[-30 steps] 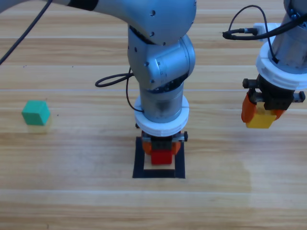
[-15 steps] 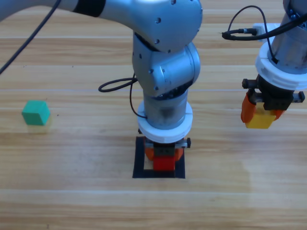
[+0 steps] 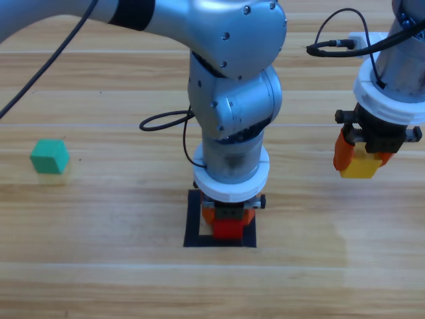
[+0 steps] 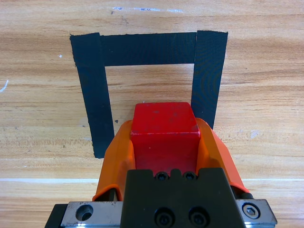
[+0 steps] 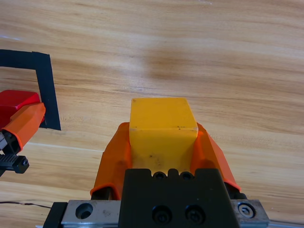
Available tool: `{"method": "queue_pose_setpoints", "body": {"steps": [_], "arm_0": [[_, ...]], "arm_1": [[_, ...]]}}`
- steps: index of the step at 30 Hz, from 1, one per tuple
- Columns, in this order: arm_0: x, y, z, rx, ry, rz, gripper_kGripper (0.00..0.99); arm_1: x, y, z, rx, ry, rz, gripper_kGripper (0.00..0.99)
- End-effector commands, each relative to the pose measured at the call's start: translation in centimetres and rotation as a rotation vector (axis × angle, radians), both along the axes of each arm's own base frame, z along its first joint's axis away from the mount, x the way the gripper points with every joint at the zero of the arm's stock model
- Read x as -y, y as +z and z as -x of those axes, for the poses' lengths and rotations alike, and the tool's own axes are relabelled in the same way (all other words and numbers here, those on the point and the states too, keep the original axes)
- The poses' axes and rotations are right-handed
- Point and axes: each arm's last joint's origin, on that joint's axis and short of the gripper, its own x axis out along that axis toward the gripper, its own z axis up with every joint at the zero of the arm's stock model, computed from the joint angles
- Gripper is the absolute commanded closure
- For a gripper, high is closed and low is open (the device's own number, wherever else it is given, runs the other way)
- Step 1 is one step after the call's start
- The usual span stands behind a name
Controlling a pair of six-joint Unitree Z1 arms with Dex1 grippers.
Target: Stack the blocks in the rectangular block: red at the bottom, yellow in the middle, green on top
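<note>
Red cube sits clamped in the left pincer over the black tape square; it should be centred inside before release. Right of the square, the right pincer grips yellow; green lies far left.

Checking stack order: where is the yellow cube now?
High view, right side: the yellow cube is clamped in the right gripper, apart from the black tape outline.

red cube, yellow cube, teal-green cube, black tape outline, orange jaws.
</note>
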Motion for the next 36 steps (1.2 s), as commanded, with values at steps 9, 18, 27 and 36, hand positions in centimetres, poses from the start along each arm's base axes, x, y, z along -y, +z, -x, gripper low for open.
{"method": "queue_pose_setpoints", "body": {"steps": [9, 18, 27, 36], "arm_0": [[0.6, -2.4, 0.1, -0.017, -0.021, -0.04, 0.906], [-0.1, -2.1, -0.5, -0.019, -0.011, -0.037, 0.906], [-0.7, -1.3, -1.0, -0.011, 0.002, -0.026, 0.89], [-1.3, -1.6, -1.2, -0.024, 0.012, -0.038, 0.866]], "arm_1": [[-0.8, -1.4, 0.4, -0.019, 0.031, 0.016, 0.99], [-0.8, -1.4, 0.4, -0.018, 0.032, 0.017, 0.99], [-0.8, -1.4, 0.5, -0.019, 0.035, 0.018, 0.99], [-0.8, -1.3, 0.5, -0.018, 0.04, 0.016, 0.99]]}}
